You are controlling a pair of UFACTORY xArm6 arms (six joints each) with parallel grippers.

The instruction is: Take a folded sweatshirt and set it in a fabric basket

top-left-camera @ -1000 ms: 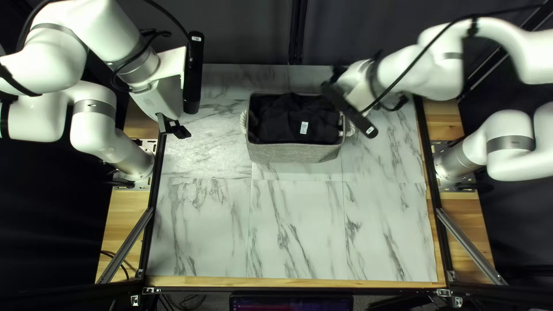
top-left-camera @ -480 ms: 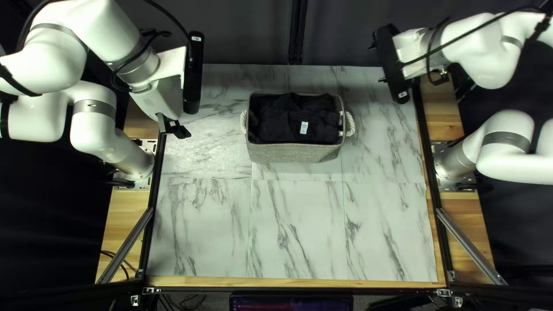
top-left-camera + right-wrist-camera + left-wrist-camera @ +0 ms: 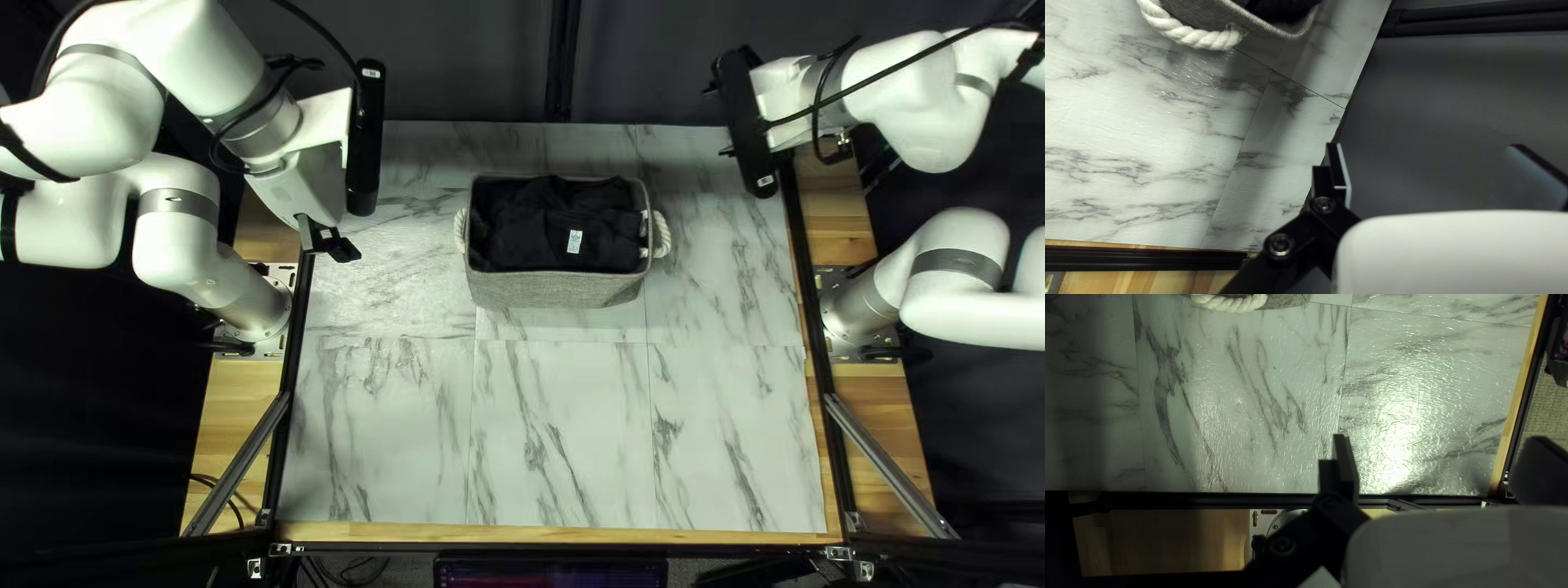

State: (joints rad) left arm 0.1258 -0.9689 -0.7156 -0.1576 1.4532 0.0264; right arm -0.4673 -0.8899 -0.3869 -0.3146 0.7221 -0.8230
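Top left view: the right arm [image 3: 914,103] has swung away from over the fabric basket [image 3: 555,290] since a second ago. Black sweatshirt [image 3: 539,231] is sitting inside, so I'd call pickup and placing done, nothing left.

Left wrist view: left gripper [image 3: 1438,440] spread wide, empty.

Right wrist view: right gripper [image 3: 1424,147] also spread, holding nothing.

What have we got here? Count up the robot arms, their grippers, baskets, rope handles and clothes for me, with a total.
Robot arms: 2 (left arm, right arm)
Grippers: 2 (left gripper, right gripper)
Baskets: 1 (grey fabric basket)
Rope handles: 2 (one at each end of the basket)
Clothes: 1 (black sweatshirt, in the basket)
Total: 8
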